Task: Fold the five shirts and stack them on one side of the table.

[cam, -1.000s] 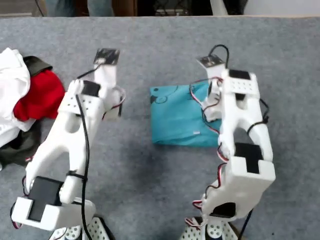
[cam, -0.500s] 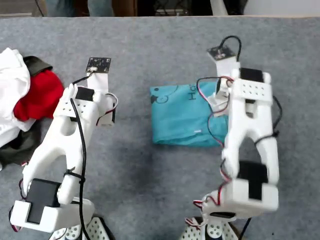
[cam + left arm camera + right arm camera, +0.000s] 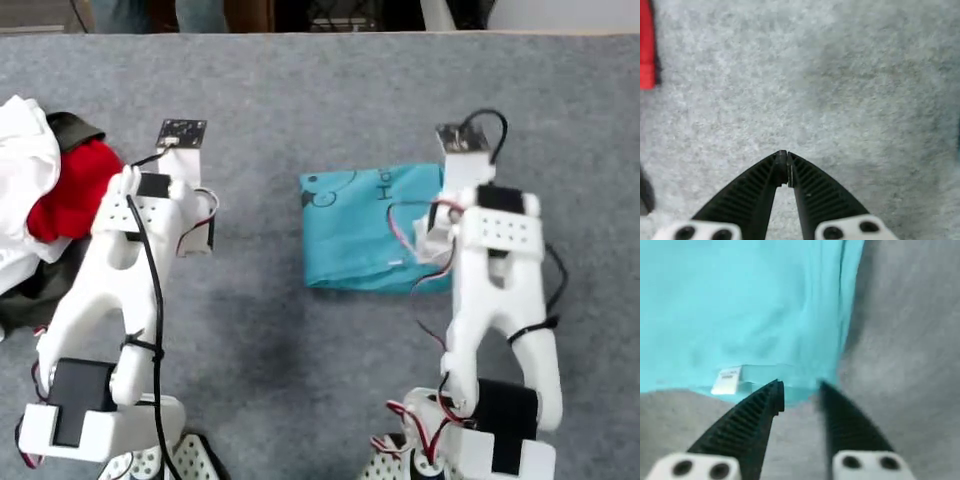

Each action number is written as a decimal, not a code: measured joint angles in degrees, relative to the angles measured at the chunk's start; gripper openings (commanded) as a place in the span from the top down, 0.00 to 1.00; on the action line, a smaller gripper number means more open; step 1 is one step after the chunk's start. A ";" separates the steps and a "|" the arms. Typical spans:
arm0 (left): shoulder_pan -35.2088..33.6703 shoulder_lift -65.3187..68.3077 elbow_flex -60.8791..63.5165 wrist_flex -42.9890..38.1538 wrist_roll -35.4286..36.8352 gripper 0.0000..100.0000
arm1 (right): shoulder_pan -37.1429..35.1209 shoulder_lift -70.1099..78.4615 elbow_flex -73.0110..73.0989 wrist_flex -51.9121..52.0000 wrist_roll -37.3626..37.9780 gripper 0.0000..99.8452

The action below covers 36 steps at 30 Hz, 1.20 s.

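The teal shirt (image 3: 365, 230) is seen folded into a rough rectangle near the middle of the grey table (image 3: 300, 90). The right gripper (image 3: 799, 389) is placed at the shirt's near edge, just beside a small white label (image 3: 727, 376), with its jaws parted and nothing held between them. The left gripper (image 3: 785, 157) is pressed shut on nothing above bare table, between the folded shirt and the heap at the table's left side, where a white shirt (image 3: 20, 150), a red shirt (image 3: 75, 195) and a dark garment (image 3: 40, 290) are piled together.

The main risk is judged to lie at that near edge. If only the top layer is pinched, the fold could be pulled open when the shirt is moved to its stacking side. The cloth could also be dragged and bunched against the table covering (it looks felt-like and grippy). At the heap, more than one garment could be caught at once, since the shirts overlap, and nothing can be taken there until the closed left jaws are opened.
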 measured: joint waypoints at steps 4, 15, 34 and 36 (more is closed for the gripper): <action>-2.29 0.00 2.11 0.00 -0.44 0.97 | -4.04 0.00 3.25 -1.49 -14.59 0.64; -2.55 0.00 2.64 0.00 -0.62 0.97 | -7.03 7.65 7.74 -13.63 -22.15 0.66; -4.40 0.00 2.64 0.00 -0.62 0.97 | -3.08 14.86 -0.62 -7.82 -12.40 0.99; -5.89 0.00 2.64 0.00 -0.62 0.97 | -0.18 14.86 -3.96 -5.71 -10.90 0.99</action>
